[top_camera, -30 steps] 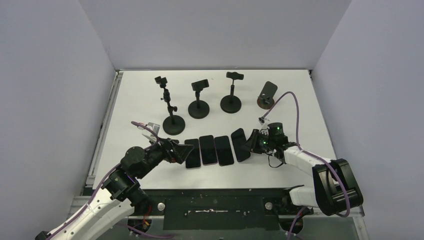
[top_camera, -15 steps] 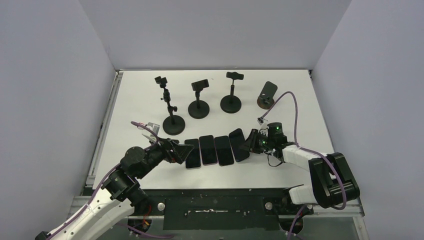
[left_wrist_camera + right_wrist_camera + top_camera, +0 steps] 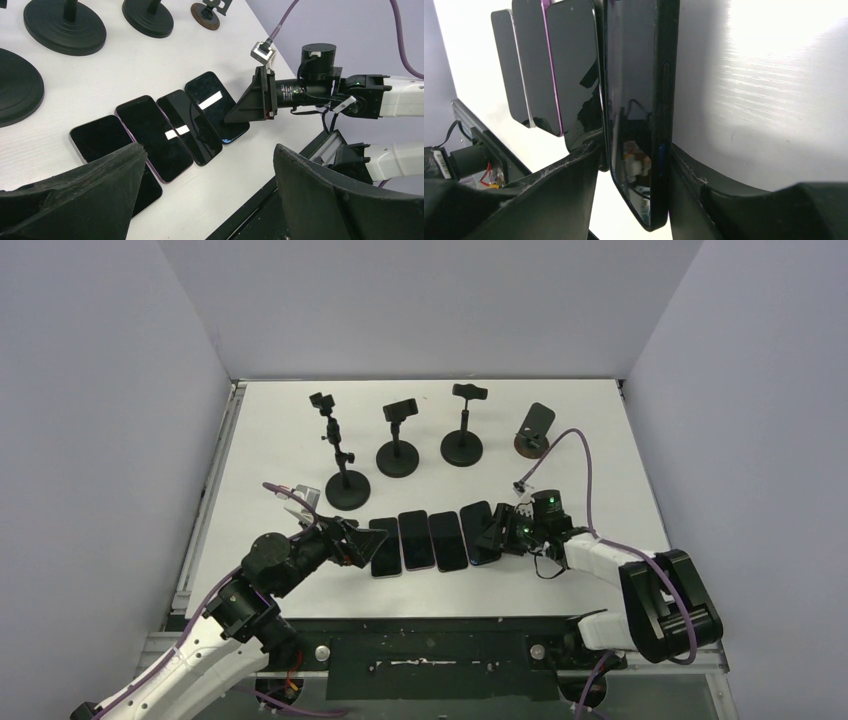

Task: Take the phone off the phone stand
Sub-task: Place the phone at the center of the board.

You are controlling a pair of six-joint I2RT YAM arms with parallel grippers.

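Several dark phones lie side by side in a row on the white table [image 3: 560, 410]. My right gripper [image 3: 503, 530] lies low at the row's right end, opening around the rightmost phone [image 3: 481, 531]. In the right wrist view [image 3: 635, 147] that phone [image 3: 639, 100] sits edge-on between my two fingers, close to the table. It also shows in the left wrist view [image 3: 216, 102]. My left gripper [image 3: 358, 543] is open and empty over the near end of the leftmost phone [image 3: 385, 547]. The phone stands at the back, such as the nearest one [image 3: 347, 488], hold nothing.
Other black stands [image 3: 399, 458] [image 3: 461, 448] and a small tilted stand [image 3: 533, 430] are at the back. The table's dark front rail [image 3: 430, 635] is close behind both grippers. A purple cable [image 3: 590, 455] arcs over the right arm.
My right gripper has moved a little left and toward the row with the rightmost phone, which now lies closer in line with the others. The left arm has not moved.
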